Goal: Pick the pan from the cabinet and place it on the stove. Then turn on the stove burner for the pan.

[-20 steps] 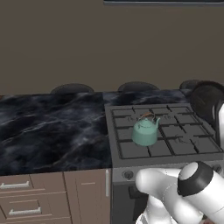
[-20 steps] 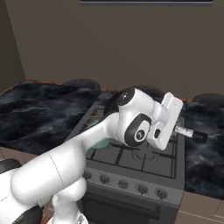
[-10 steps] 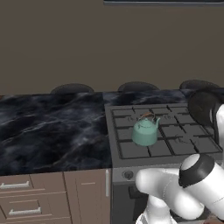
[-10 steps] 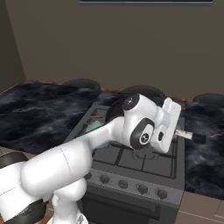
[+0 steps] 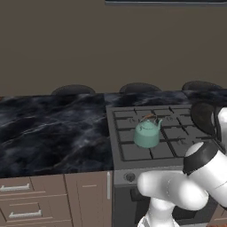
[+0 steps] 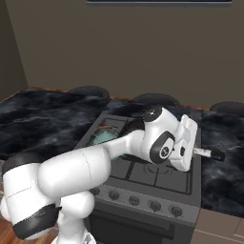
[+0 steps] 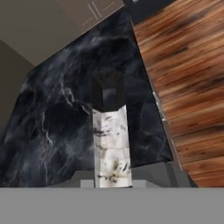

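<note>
Pincer is clamped narrow on the pan's long handle, which pokes out past my wrist toward the right-hand desk; in the hand view the same handle runs straight up from between my tips, over black marble with the wood floor to one side. The pan itself shows as a dark round shape at the right edge of the left base view, over the right-hand grates of the stove. Whether it is touching the grate or hanging just above it, I can't tell from here. The teal kettle sits on the front-left grate, well apart from the pan, so that burner is taken and the right side looks like the landing spot. My read on status: fetching from the cabinet is done, carry is basically done, placement is not yet finished since I have not let go. What's left: set the pan flat on a free right-side burner, release, then go to the knob row on the front panel and turn the one that matches that burner. No flame visible anywhere.
</note>
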### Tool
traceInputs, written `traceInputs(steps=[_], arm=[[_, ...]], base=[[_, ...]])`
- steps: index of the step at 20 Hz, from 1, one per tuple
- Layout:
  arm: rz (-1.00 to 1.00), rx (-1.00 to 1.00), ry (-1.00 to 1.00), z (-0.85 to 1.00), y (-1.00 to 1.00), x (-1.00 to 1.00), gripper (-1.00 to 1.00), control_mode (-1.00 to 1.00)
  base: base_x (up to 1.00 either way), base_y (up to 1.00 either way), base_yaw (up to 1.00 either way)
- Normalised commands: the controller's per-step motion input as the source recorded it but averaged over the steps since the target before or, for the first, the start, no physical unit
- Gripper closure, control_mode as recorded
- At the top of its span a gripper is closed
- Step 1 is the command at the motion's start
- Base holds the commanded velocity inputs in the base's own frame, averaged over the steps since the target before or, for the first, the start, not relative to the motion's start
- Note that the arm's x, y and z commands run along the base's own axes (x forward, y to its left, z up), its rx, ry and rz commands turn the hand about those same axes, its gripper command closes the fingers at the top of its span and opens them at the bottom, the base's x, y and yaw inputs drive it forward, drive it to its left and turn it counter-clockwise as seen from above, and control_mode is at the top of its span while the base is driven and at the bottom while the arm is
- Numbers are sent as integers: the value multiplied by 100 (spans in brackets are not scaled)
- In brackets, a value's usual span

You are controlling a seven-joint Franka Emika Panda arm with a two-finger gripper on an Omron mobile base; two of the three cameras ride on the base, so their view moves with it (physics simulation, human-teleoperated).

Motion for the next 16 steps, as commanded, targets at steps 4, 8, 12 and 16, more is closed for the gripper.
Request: traceInputs(steps=[4,8,12,16], arm=[[4,1,1,-30,-8,4,100,-100],[0,1,1,-24,0,5,100,-100],[0,0,3,-23,0,8,100,-100],[0,0,8,-19,2,21,100,-100]], base=[[0,0,0],[0,0,0],[0,0,0],[0,0,0]])
